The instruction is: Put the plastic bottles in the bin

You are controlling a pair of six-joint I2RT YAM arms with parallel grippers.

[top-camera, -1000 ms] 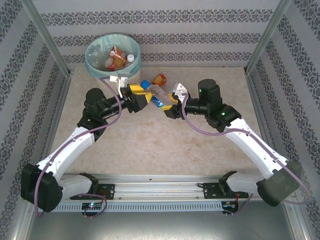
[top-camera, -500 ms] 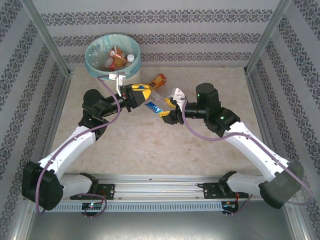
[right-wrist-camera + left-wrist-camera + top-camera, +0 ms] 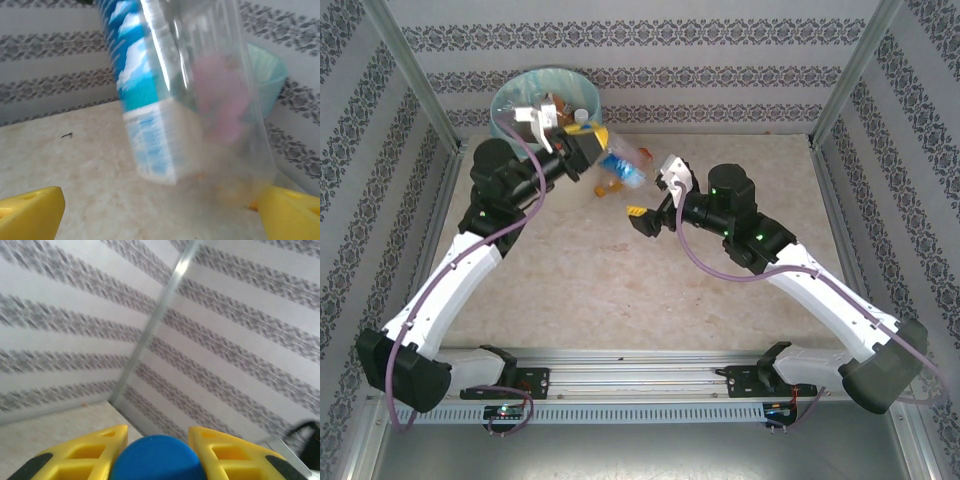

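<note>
Though it was blurred in the overhead view, the blue-labelled bottle could be made out hanging in the air just to the right of the bin, off the table and tilted, with its body pointing away from the bin. It was a thin, clear plastic thing with a glossy wrap of blue and white, cloud-like shapes printed on it. Its round blue cap had a finely ridged edge. The left gripper was clamped on the bottle at that cap end, its chunky yellow fingers sitting close on either side of the cap.

Just behind the held bottle, an orange bottle lay on the table, partly hidden by it. The bin itself was round, lined with a crinkled pale teal bag, and other bottles lay jumbled inside, orange and red among them, one with a white cap.

Nearer me, the right gripper was released and empty, its jaws spread wide and pointed toward the bottle. From its wrist camera the two yellow fingertips stood far apart at the bottom corners, with the see-through bottle between and beyond them, touching neither.

The table was a smooth, cream, faintly mottled slab. White walls with grey ornamental stripes closed it in, framed by bare aluminium posts. A purple cable looped along each white arm.
</note>
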